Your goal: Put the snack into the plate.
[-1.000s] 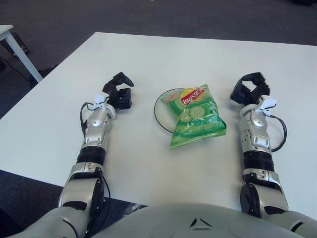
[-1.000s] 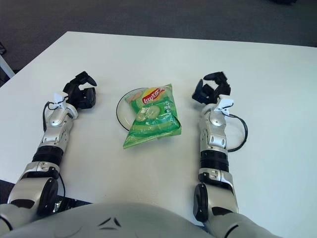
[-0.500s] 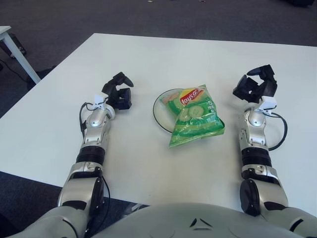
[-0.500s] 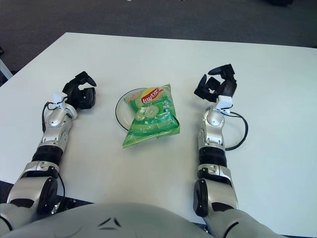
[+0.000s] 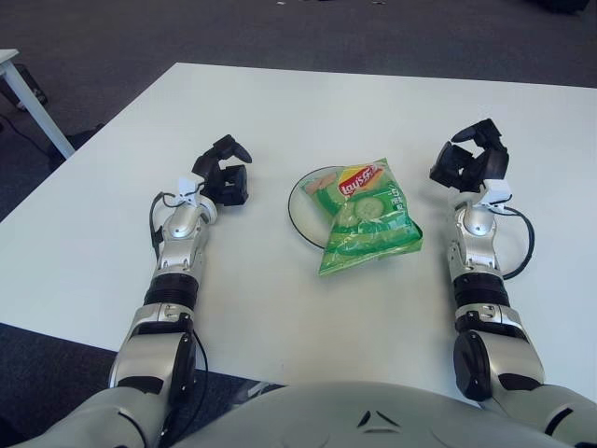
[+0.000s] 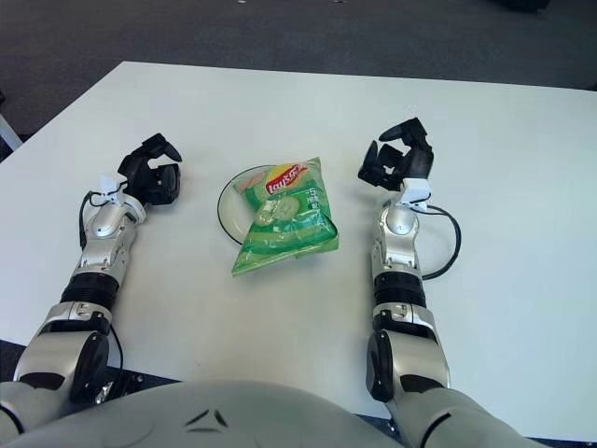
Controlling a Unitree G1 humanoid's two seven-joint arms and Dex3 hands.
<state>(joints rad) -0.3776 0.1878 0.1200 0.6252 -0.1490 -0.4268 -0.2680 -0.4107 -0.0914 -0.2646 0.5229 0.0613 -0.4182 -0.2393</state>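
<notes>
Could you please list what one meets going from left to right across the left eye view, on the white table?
The robot's black three-finger left hand, idle → the round glass plate → the green Lay's snack bag lying on and overhanging it → the black three-finger right hand, empty.

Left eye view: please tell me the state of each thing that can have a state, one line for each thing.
Snack bag: sealed, lying flat on the plate, its lower end over the rim onto the table.
Plate: upright, mostly covered by the bag.
Left hand: open, holds nothing, left of the plate.
Right hand: open, holds nothing, right of the bag.
</notes>
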